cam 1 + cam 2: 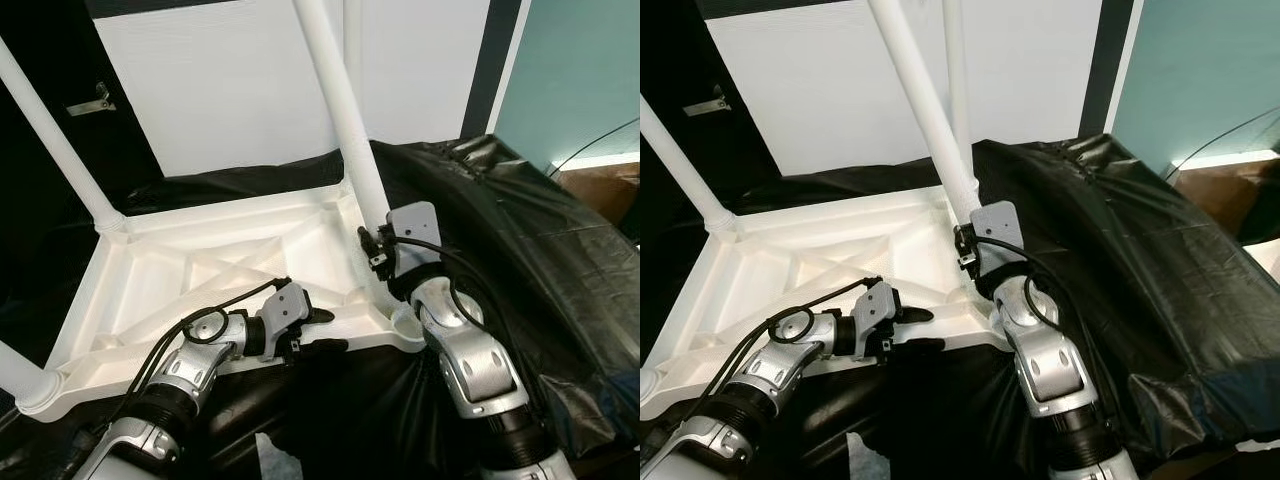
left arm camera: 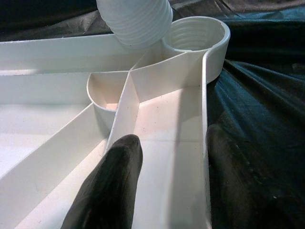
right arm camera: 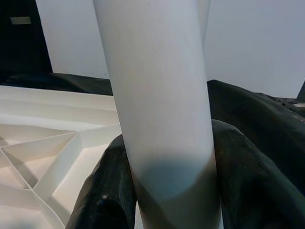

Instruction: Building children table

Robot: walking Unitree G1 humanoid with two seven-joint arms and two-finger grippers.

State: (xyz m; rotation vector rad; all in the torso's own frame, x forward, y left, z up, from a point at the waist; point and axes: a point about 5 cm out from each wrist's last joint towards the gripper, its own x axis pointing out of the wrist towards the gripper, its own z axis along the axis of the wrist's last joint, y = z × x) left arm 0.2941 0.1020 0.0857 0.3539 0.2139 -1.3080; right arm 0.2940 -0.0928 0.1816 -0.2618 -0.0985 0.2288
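Two legs already stand in the upturned tabletop (image 1: 200,270), which lies underside up on black sheeting (image 1: 560,270) — one leg at the 10 o'clock corner (image 1: 50,130), one at the far right corner, mostly hidden behind the tilted leg. A third corner, at 8 o'clock, also carries a leg stub (image 1: 15,372). The right gripper (image 3: 164,191) has its fingers (image 3: 107,191) closed around a fourth leg (image 1: 345,120), tilted, its threaded end just beside the empty socket (image 2: 198,33) at the 4 o'clock corner, not in it. The left gripper (image 2: 167,186) has its fingers (image 2: 112,186) partly open, straddling the tabletop's near rim — one inside the frame, one outside on the sheeting.
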